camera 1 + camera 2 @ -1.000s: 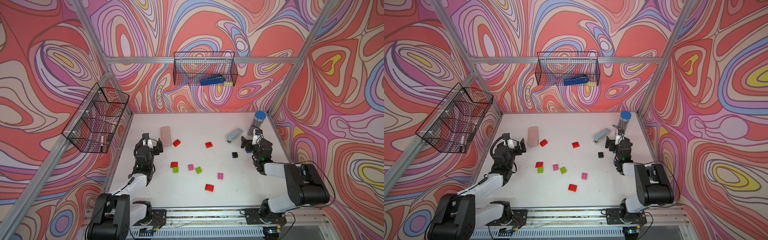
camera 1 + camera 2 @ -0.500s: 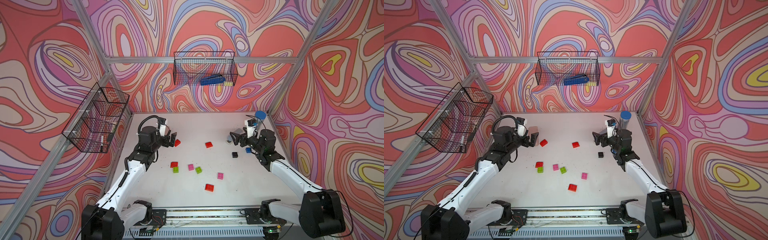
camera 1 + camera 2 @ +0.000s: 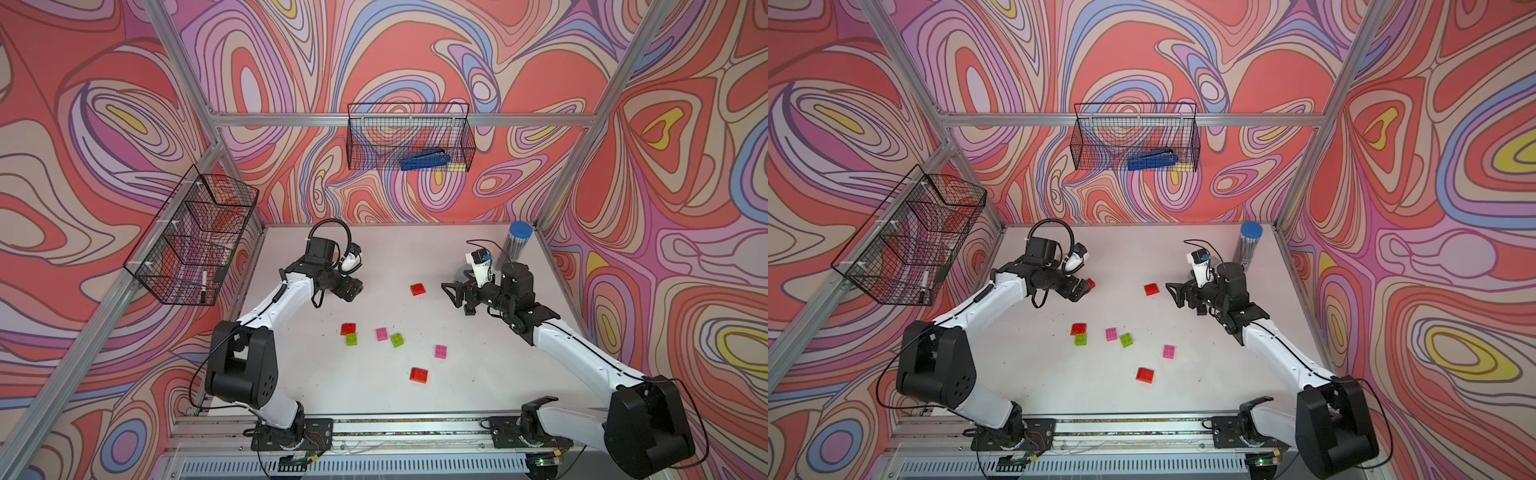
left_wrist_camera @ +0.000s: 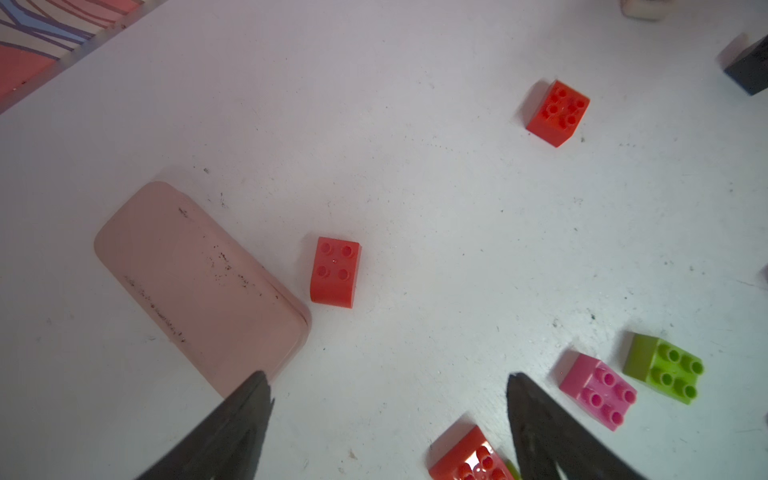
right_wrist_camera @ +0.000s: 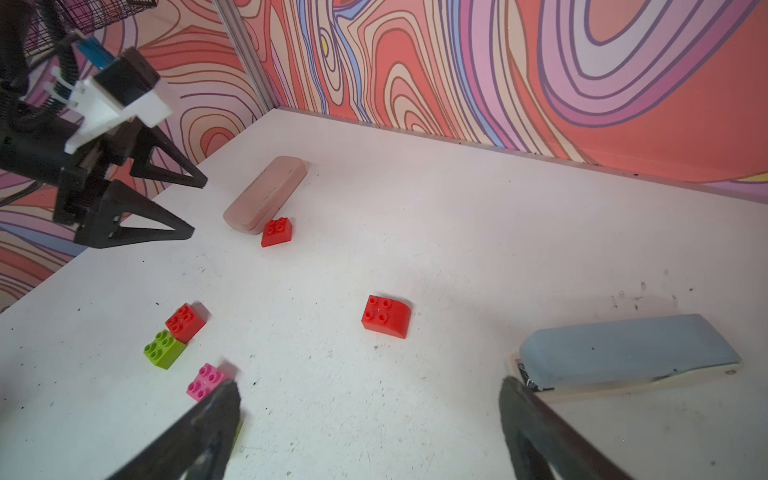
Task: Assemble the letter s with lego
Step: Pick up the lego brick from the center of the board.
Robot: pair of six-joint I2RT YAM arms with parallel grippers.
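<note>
Crowding the red brick [image 4: 336, 272] ahead of your left gripper [image 4: 388, 378], a pink case [image 4: 199, 286] lies just beside it; a stapler [image 5: 623, 353] flanks your right gripper [image 5: 370, 386]; both gape empty.

Lego bricks [image 3: 381, 333] dot the table [image 3: 332, 395], one just beside the case [image 4: 199, 286] rear left, stapler [image 5: 623, 353] rear right.

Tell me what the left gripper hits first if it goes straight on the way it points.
Most likely the red brick lying beside the pink case: it sits nearly in line ahead of the open left gripper. Depth is unclear, so it might meet the table first.
</note>
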